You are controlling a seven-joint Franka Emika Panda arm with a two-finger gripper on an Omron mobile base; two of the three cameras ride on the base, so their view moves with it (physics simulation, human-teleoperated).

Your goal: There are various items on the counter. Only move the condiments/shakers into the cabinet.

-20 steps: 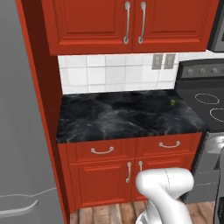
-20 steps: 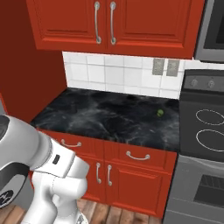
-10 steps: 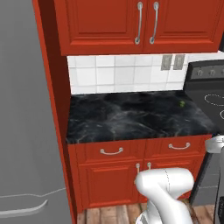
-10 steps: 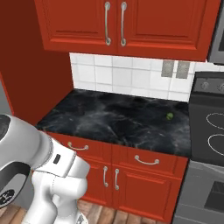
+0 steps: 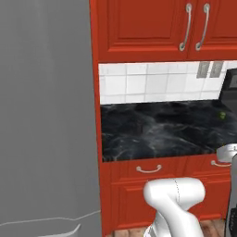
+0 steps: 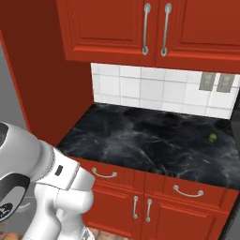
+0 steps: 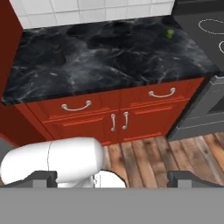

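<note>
While small, a green item (image 6: 212,137) tops the counter (image 6: 140,140).

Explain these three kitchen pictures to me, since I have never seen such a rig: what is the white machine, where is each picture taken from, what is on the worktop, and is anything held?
The white machine is a robot arm on a base that can drive. Two cameras ride on that base behind the arm, one to its left and one to its right, and both look forward at the same kitchen. The third camera sits on the arm's hand and looks along its pincer, whose two dark tips stand far apart at the bottom of that picture, so it is open and holds nothing.

Ahead lies the black marble-look counter, with red drawers below and the closed red cabinet above. One small green thing lies near the counter's right end, close to the stove; it is too small to identify.
</note>
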